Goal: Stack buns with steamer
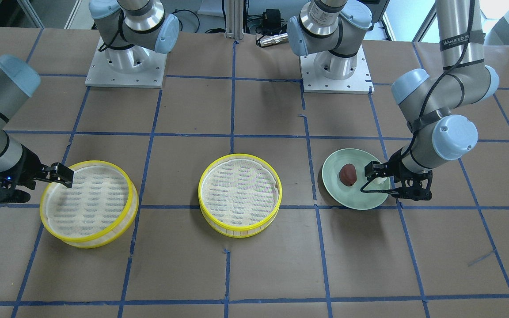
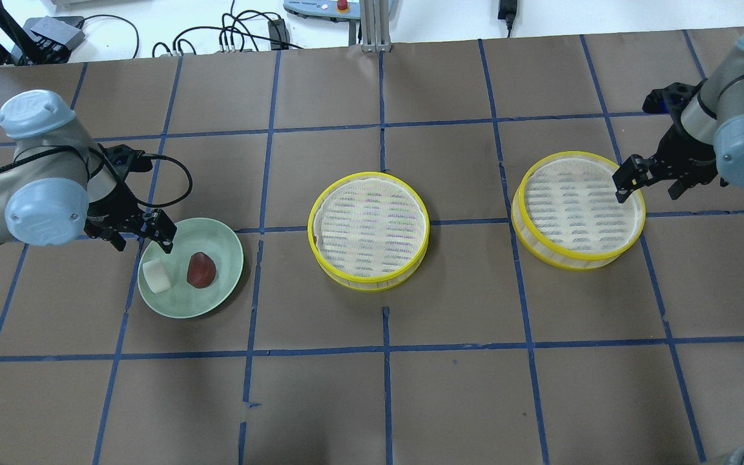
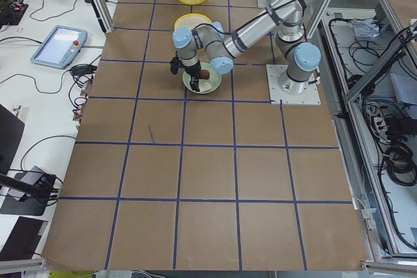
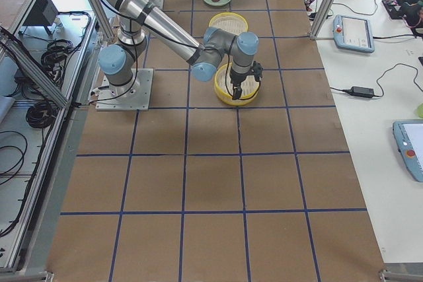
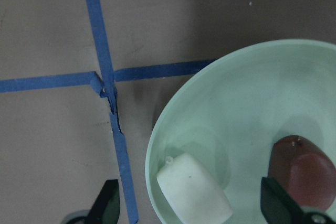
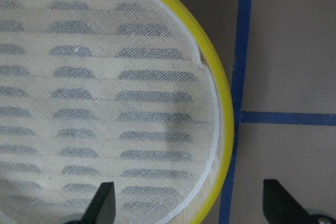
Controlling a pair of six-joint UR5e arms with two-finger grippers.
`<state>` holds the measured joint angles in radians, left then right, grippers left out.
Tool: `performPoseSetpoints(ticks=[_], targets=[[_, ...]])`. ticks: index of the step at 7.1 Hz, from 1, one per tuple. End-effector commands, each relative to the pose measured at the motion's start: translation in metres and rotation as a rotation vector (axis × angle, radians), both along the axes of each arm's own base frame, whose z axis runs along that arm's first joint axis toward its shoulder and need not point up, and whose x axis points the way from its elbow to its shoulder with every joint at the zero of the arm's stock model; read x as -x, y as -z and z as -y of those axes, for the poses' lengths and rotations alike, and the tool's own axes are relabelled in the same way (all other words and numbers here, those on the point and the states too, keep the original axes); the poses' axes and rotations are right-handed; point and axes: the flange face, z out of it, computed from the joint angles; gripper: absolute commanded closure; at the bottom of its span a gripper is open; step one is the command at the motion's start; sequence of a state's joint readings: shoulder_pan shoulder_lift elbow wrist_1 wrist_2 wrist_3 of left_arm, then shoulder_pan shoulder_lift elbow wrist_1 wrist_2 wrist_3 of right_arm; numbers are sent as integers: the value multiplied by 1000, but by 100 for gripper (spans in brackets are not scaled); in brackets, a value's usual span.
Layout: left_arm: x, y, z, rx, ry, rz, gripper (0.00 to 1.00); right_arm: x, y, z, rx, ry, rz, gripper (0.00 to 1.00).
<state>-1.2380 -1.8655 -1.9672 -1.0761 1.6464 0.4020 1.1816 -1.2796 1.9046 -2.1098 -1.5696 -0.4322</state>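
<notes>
The jaws of the left gripper [image 5: 191, 204] are spread wide. In the left wrist view the white bun [image 5: 194, 195] is seen between them but is not gripped. One fingertip [image 5: 107, 204] is seen outside the plate's edge, next to a blue tape line [image 5: 100, 51]. The other is seen at the near edge of the reddish-brown bun [image 5: 304, 174]. How high the fingers stand above the plate cannot be judged with confidence; they appear to hang just over it. Both buns are lying on the pale green plate [image 2: 185, 309], near each other but apparently apart. The white one is nearer the rim on the left arm's side. The plate is set on the brown table [image 2: 385, 400], at the robot's left.

The jaws of the right gripper [image 6: 190, 204] are likewise held wide, and nothing is held in them. The yellow rim of a steamer tray [image 6: 224, 108] is straddled by them. One fingertip is seen over the white mesh inside and the other over the table outside. This tray is placed at the robot's right. A second steamer tray [image 2: 372, 285] of the same kind is set in the middle of the table, between the first tray and the plate and well apart from both. Only mesh is seen in each tray.
</notes>
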Motion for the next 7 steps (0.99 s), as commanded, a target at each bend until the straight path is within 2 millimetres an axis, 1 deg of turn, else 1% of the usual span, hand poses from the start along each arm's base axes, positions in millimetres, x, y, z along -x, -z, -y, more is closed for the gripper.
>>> performPoseSetpoints(ticks=[1, 2, 3, 4, 5, 6, 7], targets=[[3, 10, -8, -29, -10, -7, 80, -1, 15, -2, -15, 0, 7, 0], [5, 13, -11, -34, -57, -7, 92, 0, 16, 0, -5, -3, 3, 8], [4, 5, -8, -16, -72, 0, 97, 0, 15, 0, 2, -3, 0, 36], [10, -20, -1, 46, -92, 25, 97, 1, 20, 1, -9, -2, 3, 65], [21, -55, -4, 102, -114, 48, 97, 1, 21, 1, -10, -2, 3, 90], [48, -86, -11, 141, -112, 55, 97, 1, 20, 1, -6, -1, 5, 95], [90, -106, -6, 175, -111, 31, 97, 1, 20, 1, -6, -1, 5, 95]])
